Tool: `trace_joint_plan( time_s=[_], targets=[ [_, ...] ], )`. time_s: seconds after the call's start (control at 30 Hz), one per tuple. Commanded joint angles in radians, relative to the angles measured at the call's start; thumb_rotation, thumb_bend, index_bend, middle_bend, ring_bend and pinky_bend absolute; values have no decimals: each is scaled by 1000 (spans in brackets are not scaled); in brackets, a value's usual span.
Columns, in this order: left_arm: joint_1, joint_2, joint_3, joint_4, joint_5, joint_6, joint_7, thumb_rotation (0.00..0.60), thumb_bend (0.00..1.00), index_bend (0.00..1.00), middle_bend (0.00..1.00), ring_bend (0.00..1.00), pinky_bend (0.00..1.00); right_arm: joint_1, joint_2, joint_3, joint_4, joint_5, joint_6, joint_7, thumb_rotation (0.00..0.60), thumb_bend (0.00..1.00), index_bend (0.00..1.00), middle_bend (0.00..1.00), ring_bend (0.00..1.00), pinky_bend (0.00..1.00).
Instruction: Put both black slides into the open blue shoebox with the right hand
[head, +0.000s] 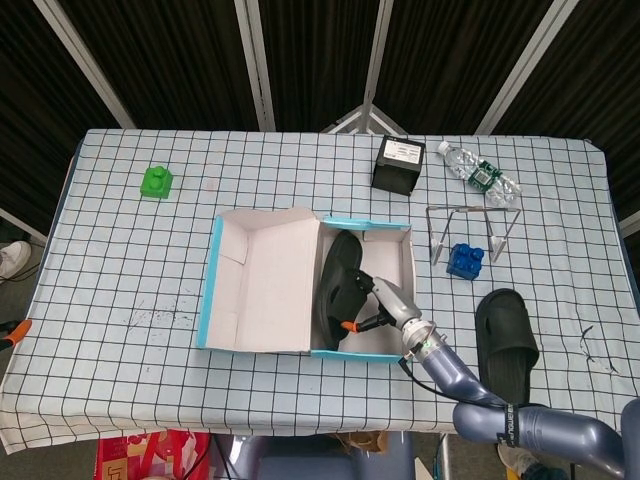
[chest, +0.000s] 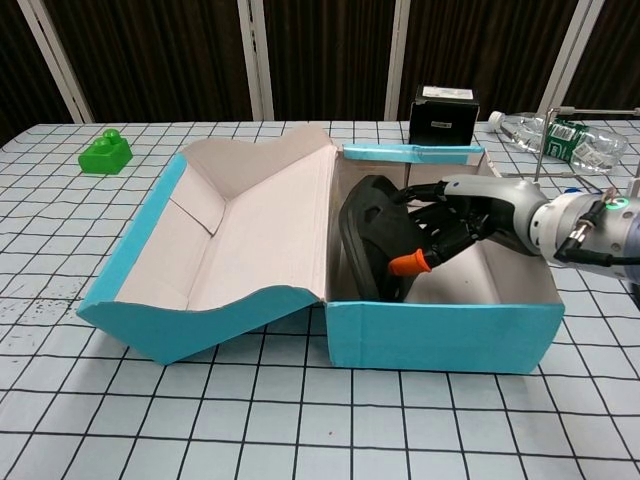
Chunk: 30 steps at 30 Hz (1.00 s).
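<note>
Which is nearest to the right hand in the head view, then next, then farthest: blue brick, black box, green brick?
From the right hand:
1. Blue brick, to its right, under the wire rack.
2. Black box, at the table's far edge.
3. Green brick, far left.

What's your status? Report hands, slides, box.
Right hand grips first slide, on edge inside blue shoebox. Left hand just in view at the left edge. Second slide on table right of box. Nothing blocking.

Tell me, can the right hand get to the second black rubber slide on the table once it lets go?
Probably yes: the second black slide lies in the open right of the blue shoebox, nothing over it, near the right hand.
</note>
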<state>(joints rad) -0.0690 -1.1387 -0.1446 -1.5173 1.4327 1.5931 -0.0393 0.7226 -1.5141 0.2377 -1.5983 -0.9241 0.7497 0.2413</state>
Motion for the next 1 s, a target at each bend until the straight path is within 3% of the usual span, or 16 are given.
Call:
trace_joint_plan(
  time_s=[0.03, 1.0],
  targets=[
    [0, 0, 0, 0, 0, 0, 0, 600, 217, 95, 0, 0, 98, 0, -1, -3, 0, -1, -3, -5, 600, 644, 448, 395, 436, 249],
    [2, 2, 0, -3, 2, 4, -5, 600, 218, 95, 0, 0, 98, 13, -24, -50, 19, 1, 7, -143, 600, 648, 451, 395, 436, 245]
  ],
)
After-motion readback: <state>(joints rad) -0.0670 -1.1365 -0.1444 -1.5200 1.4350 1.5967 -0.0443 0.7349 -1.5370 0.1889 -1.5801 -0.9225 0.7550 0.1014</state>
